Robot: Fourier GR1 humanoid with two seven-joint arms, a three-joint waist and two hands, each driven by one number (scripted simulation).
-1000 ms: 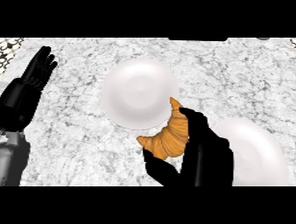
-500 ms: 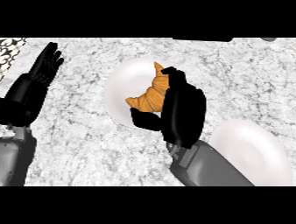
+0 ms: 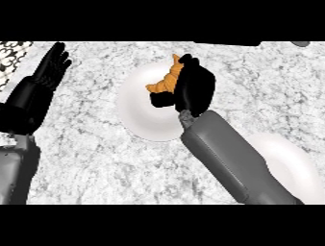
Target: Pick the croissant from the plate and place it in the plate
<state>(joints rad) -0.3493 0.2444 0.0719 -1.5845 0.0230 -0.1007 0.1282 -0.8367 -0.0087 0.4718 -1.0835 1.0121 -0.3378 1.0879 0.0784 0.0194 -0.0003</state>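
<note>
Moved since the earlier frame: right robot hand (image 3: 196,89) carried farther up the view with the croissant (image 3: 167,79), now over the upper right part of the far plate (image 3: 140,113). Right forearm stretched diagonally from the lower right, crossing the tabletop (image 3: 87,153) between the two plates.

Right robot hand: fingers and thumb curled round the croissant, gripping it. Orange pastry visible only on the hand's left side, one tip pointing up near the plate's upper rim; remainder hidden behind the black fingers. Contact between croissant and plate surface: cannot tell.

Far plate: white, round, centre of the view, well apart from the tabletop's upper edge. Left and lower portions of the plate bare. Right rim partly covered by the hand and forearm.

Near plate (image 3: 293,168): white, lower right, partly covered by the right forearm along its left side. Strip of marbled tabletop visible between the two plates.

Left robot hand (image 3: 44,79): open, fingers straight and pointing up, resting at the left edge of the view, well apart from both plates. Wide band of bare tabletop between it and the far plate.

Patterned surface (image 3: 2,62) at the upper left corner, beyond the tabletop's edge.
</note>
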